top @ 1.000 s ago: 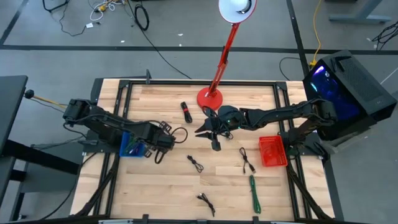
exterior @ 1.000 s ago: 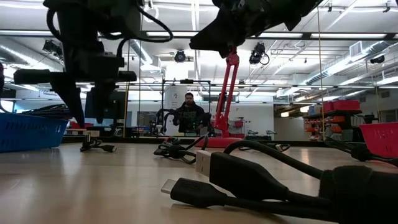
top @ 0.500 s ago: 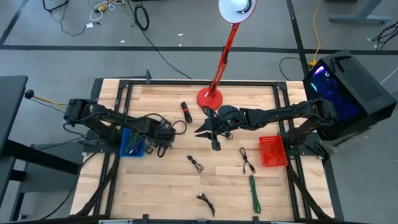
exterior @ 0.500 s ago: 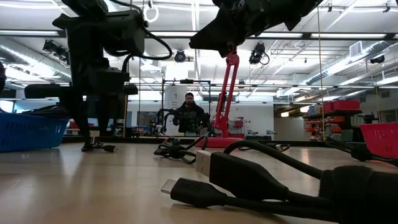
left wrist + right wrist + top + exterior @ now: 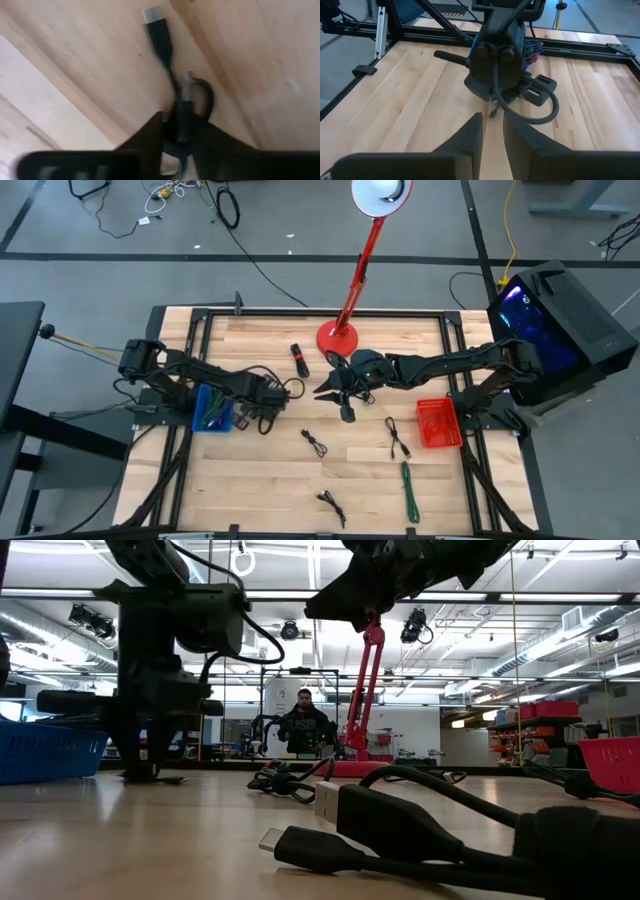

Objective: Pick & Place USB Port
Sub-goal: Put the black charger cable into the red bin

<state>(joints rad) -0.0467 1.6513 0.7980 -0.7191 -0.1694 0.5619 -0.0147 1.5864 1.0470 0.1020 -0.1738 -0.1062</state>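
Note:
A black USB cable (image 5: 161, 37) lies on the wooden table, its metal plug stretched out from a small coiled bundle. My left gripper (image 5: 180, 122) points straight down over that bundle, just right of the blue basket (image 5: 212, 410), its fingers shut on the cable. In the low view its fingertips (image 5: 140, 772) reach the tabletop. My right gripper (image 5: 335, 390) hangs above the table's middle, near the lamp base. Its fingers (image 5: 492, 130) stand a narrow gap apart with nothing between them. My left gripper pinches the cable's coiled bundle (image 5: 183, 105) between its two fingers, a short way behind the plug. The fingers come from above and point down. The cable lies on the table, with its plug end (image 5: 151, 14) free beyond the fingertips.
A red lamp's base (image 5: 338, 338) stands at the far middle and a red basket (image 5: 437, 423) at the right. More cables lie about: a red-black one (image 5: 299, 360), black ones (image 5: 315, 443) (image 5: 398, 438) (image 5: 331, 505), a green one (image 5: 409, 490). A person sits in the room behind (image 5: 303, 725).
My left gripper has sunk to the tabletop and shifted a little toward the table's right edge, away from the blue basket, coming down over the black cable. My right gripper has kept still.

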